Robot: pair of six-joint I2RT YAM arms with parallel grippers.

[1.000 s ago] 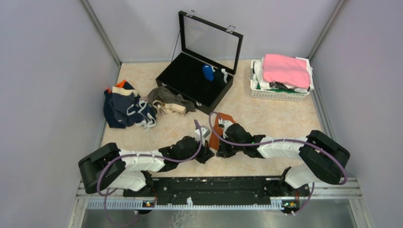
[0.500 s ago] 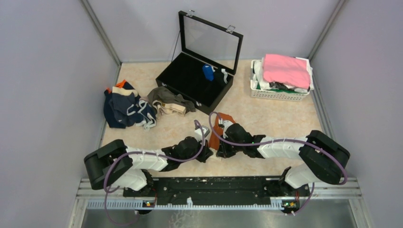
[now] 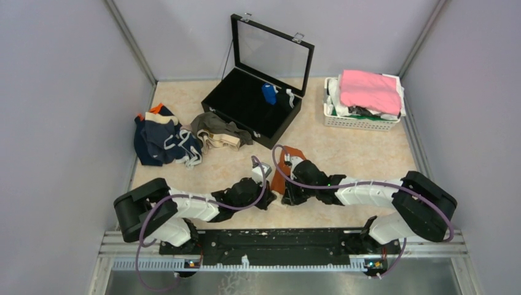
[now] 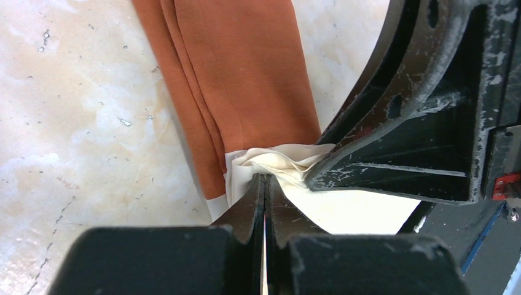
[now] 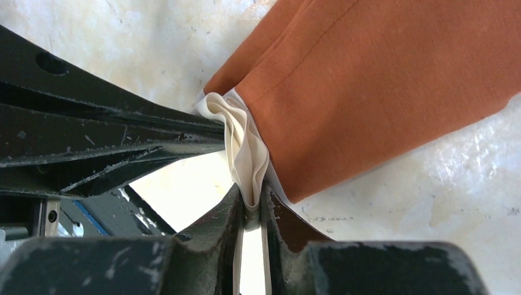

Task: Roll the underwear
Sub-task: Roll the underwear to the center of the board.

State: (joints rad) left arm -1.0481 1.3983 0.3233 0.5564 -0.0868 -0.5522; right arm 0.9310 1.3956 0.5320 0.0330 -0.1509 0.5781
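— L side?
— L gripper [image 4: 265, 179] clenched on cream hem [image 4: 279, 163] of orange briefs [image 4: 239, 80], centre of table [image 3: 350, 147]. Strip's long axis runs straight away from both jaws; I'd roll fwd.
— R?
— R gripper [image 5: 250, 195] around same hem fold; gripping or slack, can't tell. Both arms equally near.

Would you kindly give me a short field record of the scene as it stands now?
Item in work: rust-orange briefs, folded into a strip, lying on table
Left gripper: shut on its cream band
Right gripper: pinching the same band
Waiting: navy briefs, olive-brown briefs
Elsewhere: open black case, white basket
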